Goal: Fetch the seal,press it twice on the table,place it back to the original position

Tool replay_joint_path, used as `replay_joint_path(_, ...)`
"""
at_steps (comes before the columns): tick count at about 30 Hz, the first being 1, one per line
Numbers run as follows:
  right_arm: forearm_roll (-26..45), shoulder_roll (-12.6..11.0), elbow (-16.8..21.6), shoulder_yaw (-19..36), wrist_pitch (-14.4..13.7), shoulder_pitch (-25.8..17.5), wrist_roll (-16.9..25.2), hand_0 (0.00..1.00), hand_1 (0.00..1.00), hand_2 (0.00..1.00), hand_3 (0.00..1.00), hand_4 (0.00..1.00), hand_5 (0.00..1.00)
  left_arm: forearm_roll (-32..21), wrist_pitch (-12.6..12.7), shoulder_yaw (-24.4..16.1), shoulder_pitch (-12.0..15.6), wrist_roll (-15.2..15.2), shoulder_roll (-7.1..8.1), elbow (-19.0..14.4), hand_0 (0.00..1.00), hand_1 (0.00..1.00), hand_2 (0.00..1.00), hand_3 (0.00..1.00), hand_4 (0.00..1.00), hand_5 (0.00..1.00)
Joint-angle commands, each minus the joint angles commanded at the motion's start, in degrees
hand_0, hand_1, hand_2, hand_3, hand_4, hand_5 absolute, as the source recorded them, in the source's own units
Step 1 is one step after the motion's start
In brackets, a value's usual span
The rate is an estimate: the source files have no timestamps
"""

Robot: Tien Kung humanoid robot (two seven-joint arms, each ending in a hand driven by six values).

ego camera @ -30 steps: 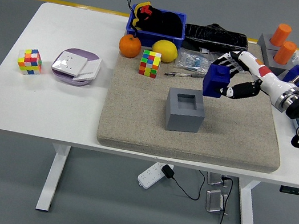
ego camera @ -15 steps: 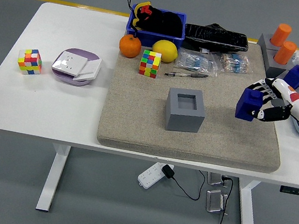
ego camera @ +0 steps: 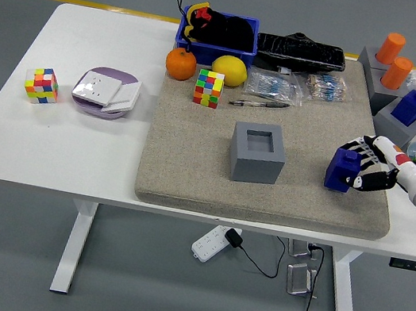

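The seal is a dark blue block. My right hand is shut on it, holding it low on the right side of the beige mat. Its grey holder, a cube with a square recess on top, stands empty at the mat's middle, well left of the hand. My right arm comes in from the right edge. My left arm is out of view.
At the mat's back lie a Rubik's cube, an orange, a lemon, a pen and bagged items. A blue bin stands behind. Grey holders with orange and blue seals stand at the right. A second cube and purple box sit left.
My right hand carried the blue seal from above the grey holder out to the right, then lowered it onto the mat's right side.
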Motion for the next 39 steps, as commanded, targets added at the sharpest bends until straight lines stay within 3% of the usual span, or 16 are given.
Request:
replay_joint_path(23,0.13,0.3,-0.82,0.03,-0.28,-0.48,0.26,0.527,0.386,0.375,0.378,0.719,0.002,0.43,-0.01,-0.7,-0.08,-0.04,-0.3,-0.02,0.812,0.804,0.775,0.814,0.689,0.435)
replay_joint_path(34,0.92,-0.8,6.86,1.84,0.67,0.12,-1.04,0.526,0.384,0.374,0.377,0.718,0.002,0.31,0.0,-0.71,-0.09,-0.04,-0.13,0.0,0.811,0.804,0.774,0.814,0.69,0.435)
replay_joint_path(39,2.98,-0.06,10.51,1.23,1.05,1.55,-1.65,0.526,0.384,0.374,0.377,0.718,0.002,0.09,-0.02,-0.52,0.03,-0.02,-0.1,0.02,0.81,0.804,0.775,0.814,0.69,0.435)
